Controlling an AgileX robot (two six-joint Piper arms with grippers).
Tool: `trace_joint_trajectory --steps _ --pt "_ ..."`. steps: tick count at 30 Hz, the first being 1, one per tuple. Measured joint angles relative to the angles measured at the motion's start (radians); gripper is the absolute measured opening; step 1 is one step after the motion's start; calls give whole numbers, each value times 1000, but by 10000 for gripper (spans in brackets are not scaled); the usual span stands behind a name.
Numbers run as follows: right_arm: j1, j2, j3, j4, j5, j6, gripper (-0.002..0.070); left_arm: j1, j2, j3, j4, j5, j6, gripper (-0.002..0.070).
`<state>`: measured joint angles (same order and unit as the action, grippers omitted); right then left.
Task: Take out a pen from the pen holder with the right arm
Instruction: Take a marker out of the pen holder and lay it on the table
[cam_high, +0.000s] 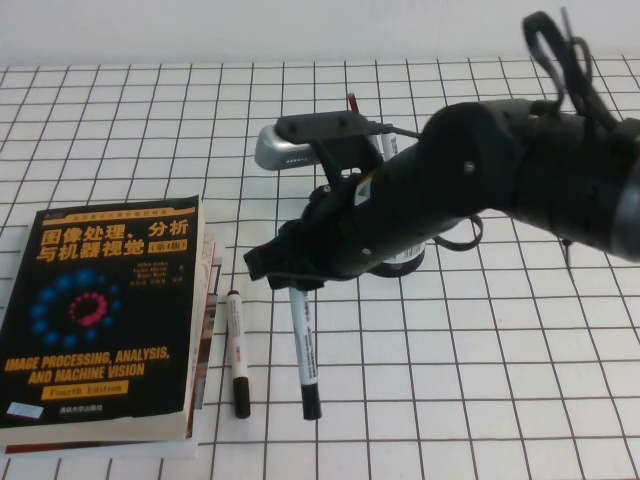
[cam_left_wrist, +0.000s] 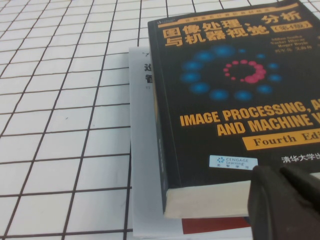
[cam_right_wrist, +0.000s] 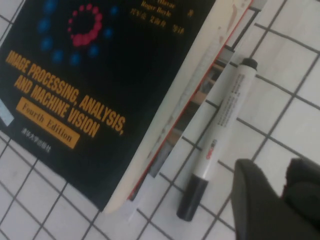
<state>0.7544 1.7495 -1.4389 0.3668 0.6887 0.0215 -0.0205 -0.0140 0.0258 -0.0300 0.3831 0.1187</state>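
Observation:
My right gripper (cam_high: 275, 270) hangs over the middle of the table, to the right of the book. A white pen with a black cap (cam_high: 305, 350) sticks out from under it toward the near edge, and the gripper looks shut on the pen's upper end. The right wrist view shows the right gripper (cam_right_wrist: 274, 167) with only a narrow gap between its dark fingers (cam_right_wrist: 250, 200), and the held pen is hidden there. The pen holder (cam_high: 408, 260) is mostly hidden behind the arm, with pens (cam_high: 385, 150) poking up above it. My left gripper (cam_left_wrist: 280, 172) sits shut at the book's near corner.
A second white pen with a black cap (cam_high: 238, 350) (cam_right_wrist: 220, 130) lies on the gridded table beside the black textbook (cam_high: 100, 310) (cam_left_wrist: 225, 100) (cam_right_wrist: 90, 75). The textbook is stacked on other books at the left.

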Motion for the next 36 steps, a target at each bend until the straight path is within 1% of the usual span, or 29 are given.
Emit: trace_joint_trajectory --steps 7,14,18,25,27,32,36 --pt "2 213 -190 29 45 24 106 0 0 0 0 0 0 -4" --pt "-4 373 -351 44 104 28 106 0 0 0 0 0 0 -4" --pt "-20 426 -387 65 106 32 106 0 0 0 0 0 0 -4" --pt "-30 455 -393 92 95 36 108 0 0 0 0 0 0 -4" --pt "-30 460 -393 93 93 36 132 0 0 0 0 0 0 -5" --pt "-30 464 -393 93 93 36 263 0 0 0 0 0 0 -4" --pt "-30 464 -393 93 91 36 293 0 0 0 0 0 0 -4"
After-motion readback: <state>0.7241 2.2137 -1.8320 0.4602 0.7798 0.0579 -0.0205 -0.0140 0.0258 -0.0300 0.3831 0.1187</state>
